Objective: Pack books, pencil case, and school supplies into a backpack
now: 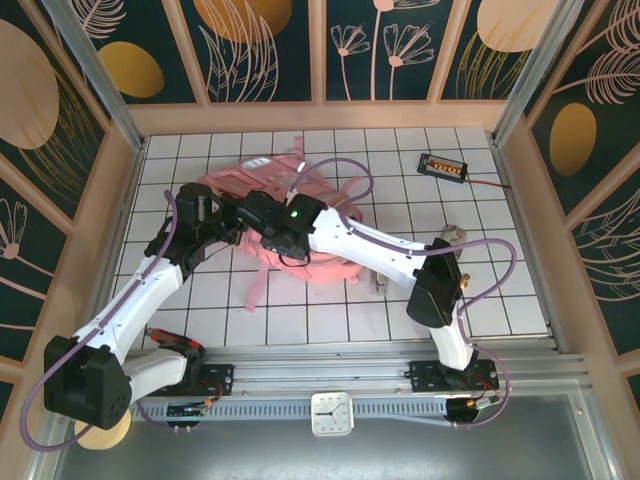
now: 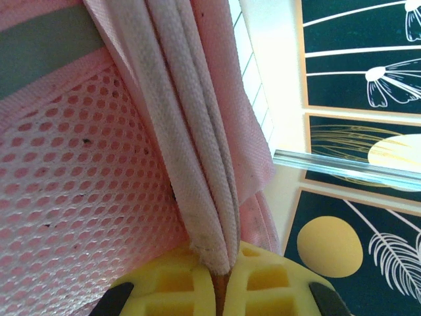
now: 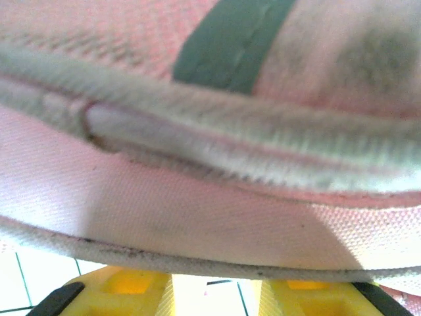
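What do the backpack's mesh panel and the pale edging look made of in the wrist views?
Backpack: pink woven synthetic cloth, matte, judging by its fine weave. Mesh panel: soft pink knit netting with regular holes. Edging: off-white woven webbing, coarse ribbed weave, grubby; likely cotton or polyester. Grey stripe: smooth, possibly reflective tape.

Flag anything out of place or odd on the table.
The small black wired device with orange dots lies at the far right of the white tiled table, no part of the packing. The white trim of the large soft pink backpack looks grimy.
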Robot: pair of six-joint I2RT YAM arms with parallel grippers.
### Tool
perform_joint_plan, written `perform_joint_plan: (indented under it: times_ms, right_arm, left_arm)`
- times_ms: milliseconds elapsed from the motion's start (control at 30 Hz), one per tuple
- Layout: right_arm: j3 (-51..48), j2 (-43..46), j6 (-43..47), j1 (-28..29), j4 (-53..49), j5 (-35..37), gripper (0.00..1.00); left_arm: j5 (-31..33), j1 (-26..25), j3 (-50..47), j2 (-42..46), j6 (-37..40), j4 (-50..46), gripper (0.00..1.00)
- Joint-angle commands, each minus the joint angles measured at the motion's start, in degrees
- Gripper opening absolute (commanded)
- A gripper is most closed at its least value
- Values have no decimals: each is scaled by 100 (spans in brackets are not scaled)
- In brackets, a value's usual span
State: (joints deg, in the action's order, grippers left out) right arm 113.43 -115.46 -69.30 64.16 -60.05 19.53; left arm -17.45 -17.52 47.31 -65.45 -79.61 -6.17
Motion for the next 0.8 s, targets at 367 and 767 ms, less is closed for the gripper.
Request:
perform_joint_plan:
  times_ms: [367,767]
  right_arm:
    - [-228,-117,579,36,930,1493,18]
    - [-770,543,455,-77,213,318,0]
  left_arm:
    - [-707,-65,240,497,-151,857,0]
    - [-523,-36,409,364,373,524,0]
